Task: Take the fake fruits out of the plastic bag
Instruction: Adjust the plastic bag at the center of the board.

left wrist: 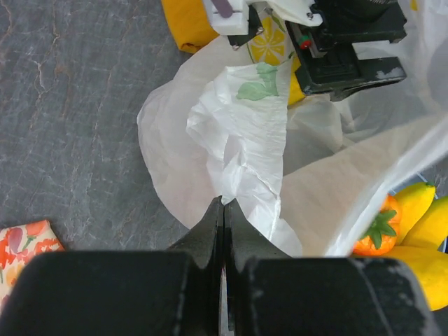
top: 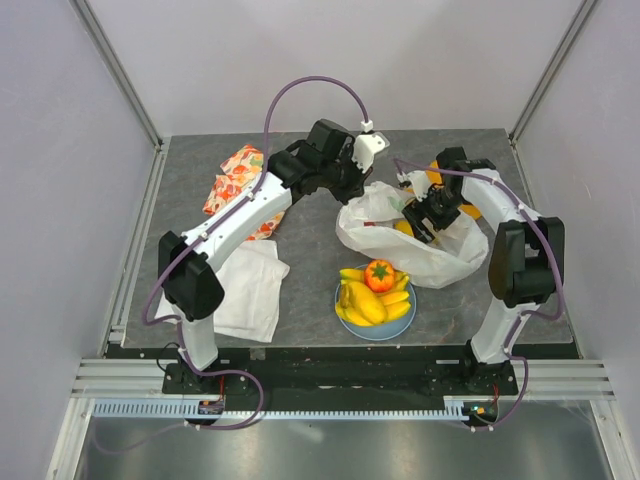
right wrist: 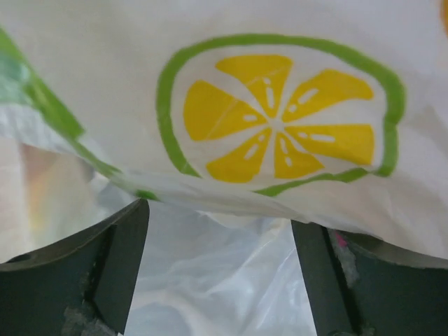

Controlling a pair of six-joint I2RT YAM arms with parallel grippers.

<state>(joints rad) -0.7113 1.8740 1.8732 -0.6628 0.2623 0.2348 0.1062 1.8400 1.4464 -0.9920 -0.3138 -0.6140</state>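
Left jaws pinch the plastic bag (left wrist: pixel 241 140), right jaws spread, tips hidden by its film

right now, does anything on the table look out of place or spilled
Nothing spilled or broken. The orange floral-patterned cloth lies bunched up at the far left, and the white cloth lies rumpled at the near left. The yellow plastic bananas and red-orange round fruit sit neatly on the round light-blue plate.

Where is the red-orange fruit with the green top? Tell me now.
In the top view the red-orange fruit sits atop the bananas on the blue plate, centre-front of the table, just nearer than the plastic bag.
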